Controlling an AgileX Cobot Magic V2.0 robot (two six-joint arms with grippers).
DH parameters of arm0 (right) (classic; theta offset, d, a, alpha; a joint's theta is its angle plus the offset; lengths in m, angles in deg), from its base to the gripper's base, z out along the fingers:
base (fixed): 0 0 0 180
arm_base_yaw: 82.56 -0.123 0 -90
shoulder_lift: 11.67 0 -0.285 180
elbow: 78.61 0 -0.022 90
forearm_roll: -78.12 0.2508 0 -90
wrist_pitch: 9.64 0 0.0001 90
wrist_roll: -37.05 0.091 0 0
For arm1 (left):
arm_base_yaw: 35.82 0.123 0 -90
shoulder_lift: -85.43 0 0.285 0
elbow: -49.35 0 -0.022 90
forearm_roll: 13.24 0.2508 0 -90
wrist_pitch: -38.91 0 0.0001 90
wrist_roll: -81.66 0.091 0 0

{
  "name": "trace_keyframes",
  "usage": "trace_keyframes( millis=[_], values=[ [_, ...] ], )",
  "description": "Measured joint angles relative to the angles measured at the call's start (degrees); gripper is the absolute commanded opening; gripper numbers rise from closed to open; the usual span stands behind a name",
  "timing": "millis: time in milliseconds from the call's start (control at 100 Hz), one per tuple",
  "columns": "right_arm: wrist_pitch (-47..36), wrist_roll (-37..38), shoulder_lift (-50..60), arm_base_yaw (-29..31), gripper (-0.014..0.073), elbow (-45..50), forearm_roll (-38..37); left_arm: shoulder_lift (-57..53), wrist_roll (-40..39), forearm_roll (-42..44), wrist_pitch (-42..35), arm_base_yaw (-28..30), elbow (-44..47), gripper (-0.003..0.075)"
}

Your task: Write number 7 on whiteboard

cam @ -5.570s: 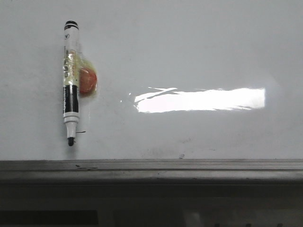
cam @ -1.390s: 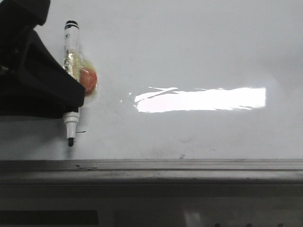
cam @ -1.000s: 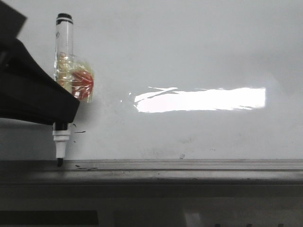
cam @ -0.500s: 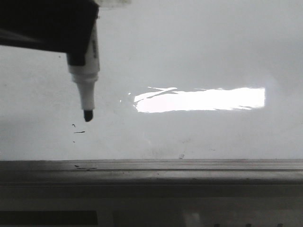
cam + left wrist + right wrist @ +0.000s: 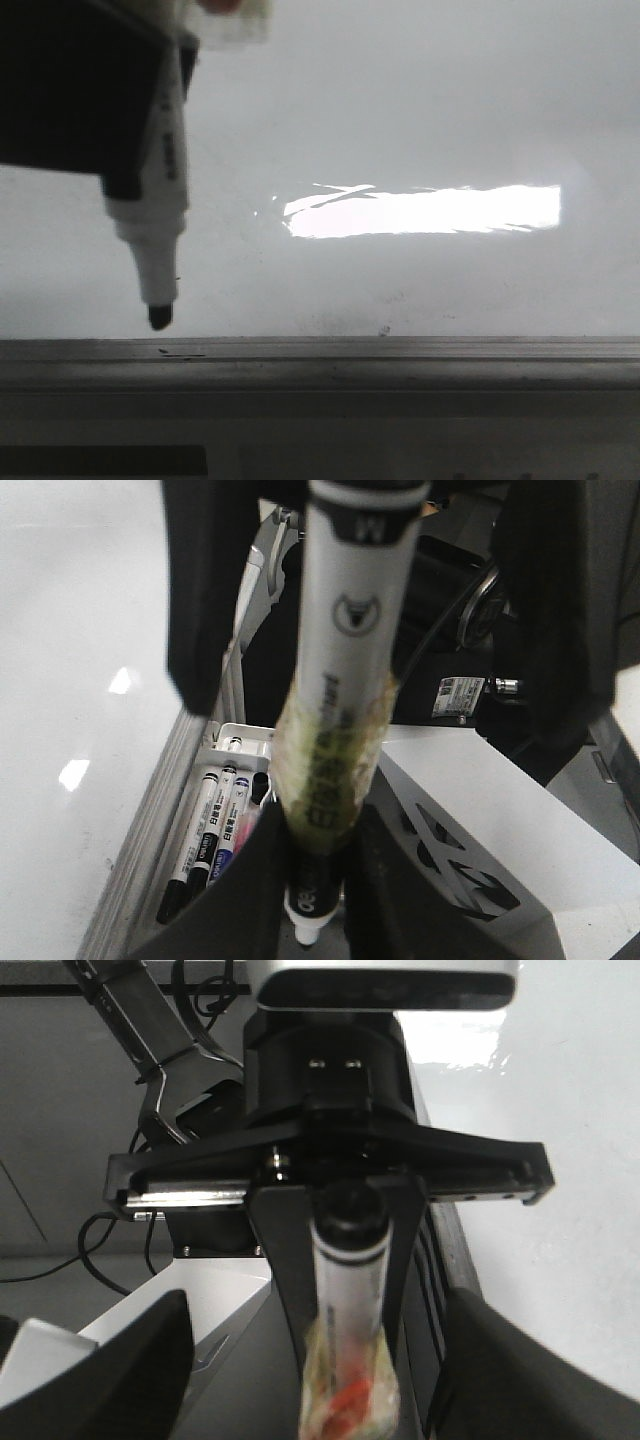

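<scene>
Clamped shut in the left gripper: marker, gripped mid-barrel, tip pointing down, uncapped. Hanging in front of the lower left part of the whiteboard, just above the ledge; can't tell whether touching the surface or hovering off it. No number 7 on the board yet, only a few tiny stray dashes near the tip. Probably light, stiff plastic, slick barrel; wrapped with a yellowish tape wad at the grip zone, likely there to stop slipping or twisting. Best held right there, on the tape, not on the bare barrel. Expect a soft felt tip, so light pressure only; too hard a push likely to tilt the marker in the fingers or skid on the glossy board. Right gripper spread wide, holding nothing, looking straight at the left one. Hidden: upper barrel behind the black gripper body in the front view, top of the board cut off, contact point unreadable. Washed out by glare: middle strip of the board, so thin lines there hard to check. Also visible: spare markers in a tray beyond the board edge, labels partly legible.
</scene>
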Motion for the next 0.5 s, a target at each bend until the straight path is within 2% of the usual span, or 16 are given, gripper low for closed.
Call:
trace_keyframes(
  millis=[100,150,250,260,310,320,330,340,500],
  values=[
    [-0.5,-0.1,-3.4,-1.3,0.0461,-2.0,0.1,0.0,0.0,0.0,0.1,0.0,0.0,-0.0020],
    [-0.9,-0.1,-4.7,-1.5,0.0413,-2.6,0.4,0.0,0.0,0.0,0.2,0.0,0.0,-0.0020],
    [-1.6,-0.1,-6.5,-1.6,0.0213,-3.0,0.5,0.0,0.0,0.0,0.3,0.0,0.0,-0.0020],
    [-1.7,-0.1,-6.7,-1.6,0.0156,-3.0,0.5,0.0,0.0,0.0,0.3,0.0,0.0,-0.0020],
    [-1.4,-0.1,-7.2,-1.7,0.0015,-3.1,0.6,0.0,0.0,0.1,-0.2,0.0,0.0,-0.0020],
    [-1.4,-0.1,-7.2,-1.6,0.0015,-3.1,0.6,0.0,0.1,0.5,-0.2,0.0,0.0,-0.0020],
    [-1.4,-0.1,-7.2,-1.6,-0.0045,-3.1,0.7,0.0,0.1,0.5,-0.3,0.0,0.1,-0.0020],
    [-1.4,-0.1,-7.2,-1.6,-0.0064,-3.1,0.7,0.0,0.1,0.4,-0.3,0.0,0.1,-0.0020],
    [-1.5,-1.3,-7.3,-1.6,-0.0064,-3.4,0.5,0.1,-0.9,-0.6,-0.6,0.0,0.2,-0.0009]
  ],
)
